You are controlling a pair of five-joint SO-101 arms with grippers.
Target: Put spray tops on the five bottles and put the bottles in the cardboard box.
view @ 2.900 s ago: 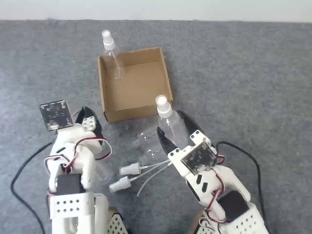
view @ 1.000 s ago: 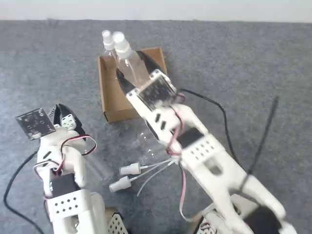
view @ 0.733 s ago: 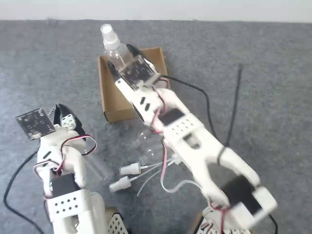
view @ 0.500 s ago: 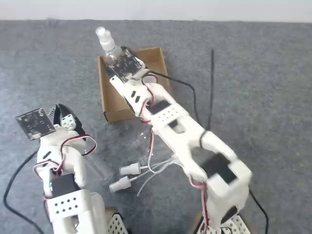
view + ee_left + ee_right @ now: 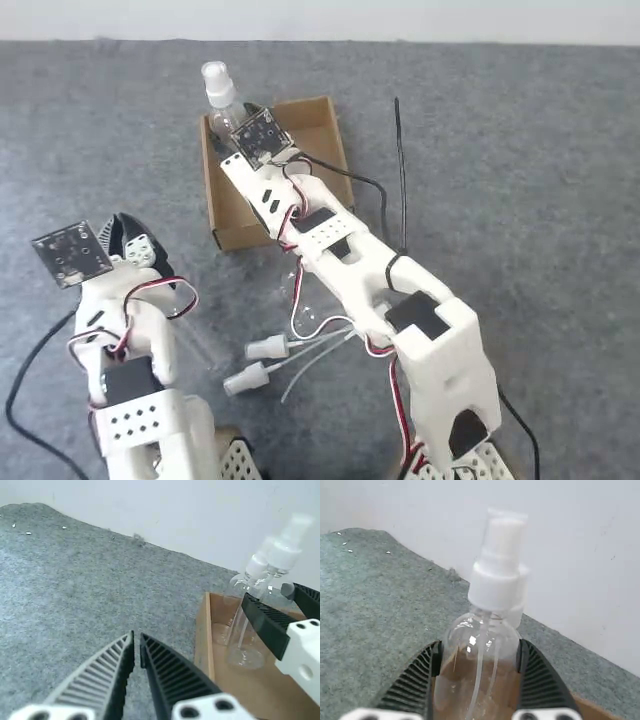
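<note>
One more clear plastic bottle with white spray top (image 5: 480, 645) has reached the brown cardboard box's (image 5: 322, 125) far-left corner beside the first bottle (image 5: 239, 587), gripped by the right fingers (image 5: 415, 685); release remains. Left fingers (image 5: 100, 680) nearly closed, empty.

- Grey felt-covered table (image 5: 520, 200).
- A cardboard box (image 5: 240, 235) sits on it toward the far side.
- A spray top (image 5: 266, 348) lies nearer the arm bases.
- A second spray top (image 5: 244, 380) lies just beside it.

Capped bottles (image 5: 479, 665) upright in cardboard box (image 5: 213, 190), spray tops (image 5: 267, 348) loose
</note>
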